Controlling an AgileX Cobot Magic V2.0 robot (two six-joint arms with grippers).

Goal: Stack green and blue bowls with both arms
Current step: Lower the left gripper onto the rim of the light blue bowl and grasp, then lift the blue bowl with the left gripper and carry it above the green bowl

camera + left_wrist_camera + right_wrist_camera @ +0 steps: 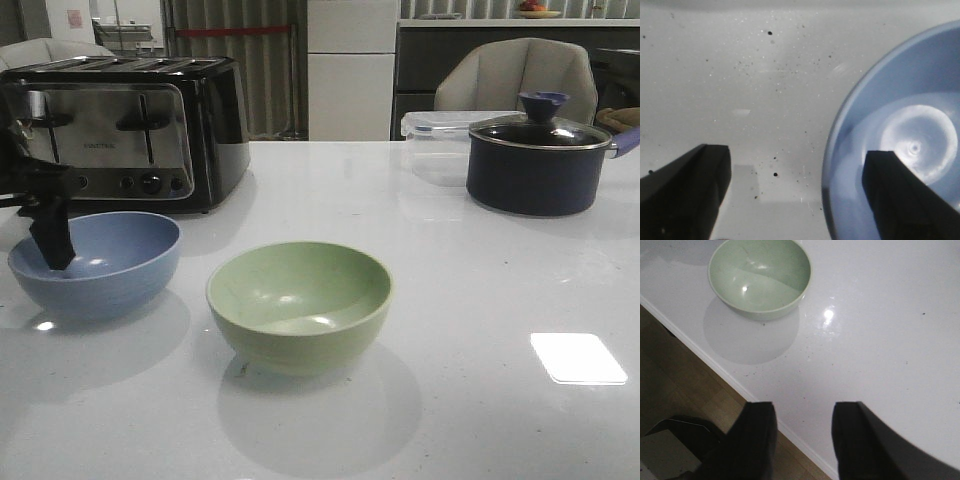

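The grey-blue bowl (95, 265) stands at the left of the white table, the sage green bowl (300, 300) to its right, a small gap apart; both are upright and empty. My left gripper (48, 235) is open and straddles the blue bowl's left rim. In the left wrist view (797, 165), one finger (900, 200) is inside the blue bowl (900, 100) and the other (690, 190) is outside over the table. My right gripper (804, 410) is open and empty above the table's front edge, well apart from the green bowl (760, 277). It is out of the front view.
A black and chrome toaster (120, 130) stands behind the blue bowl. A dark lidded pot (540, 160) and a clear plastic box (435, 145) stand at the back right. The table's front edge (730, 377) runs under the right gripper, floor beyond it.
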